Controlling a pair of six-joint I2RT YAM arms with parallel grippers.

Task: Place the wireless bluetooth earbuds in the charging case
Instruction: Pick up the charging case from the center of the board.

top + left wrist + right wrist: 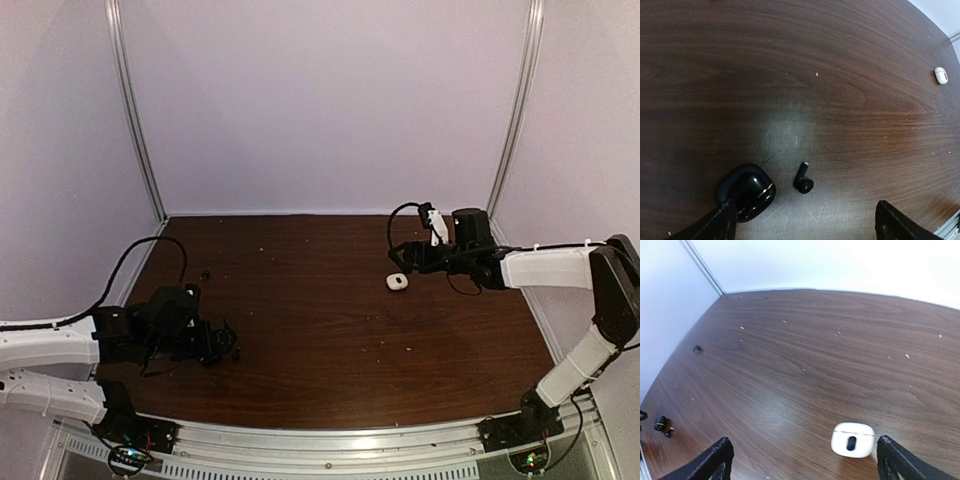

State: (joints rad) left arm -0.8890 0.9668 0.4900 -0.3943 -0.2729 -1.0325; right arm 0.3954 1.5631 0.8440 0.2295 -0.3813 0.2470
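1. Top external view, far left: the left arm lies low over the near left part of the dark wooden table [320, 330], with the left gripper [225, 345] pointing toward the middle.
2. Left wrist view: both fingers [715, 225] of this gripper stand wide apart at the bottom corners of the picture, and nothing is held between them.
3. A glossy black charging case [747, 190] rests on the table just beside the left finger. The pictures do not show whether its lid is up.
4. The black earbud [803, 179] lies on the wood just right of that case, apart from it. Its stem points away from the camera, and it sits between the two open fingers without touching either.
5. Farther back on the left half of the table sits a small dark object [205, 273], too small to identify.
6. Right of centre, a white charging case [397, 283] lies flat on the table with its lid closed. In the right wrist view a dark oval mark shows on its face.
7. The right gripper [405, 258] hovers just behind and above the white case. In its wrist view the fingers [715, 462] are spread fully, and the case lies low between them, nearer the right one and touching neither. The jaws hold nothing.
8. The right arm reaches in from the near right corner, its white forearm level above the table.
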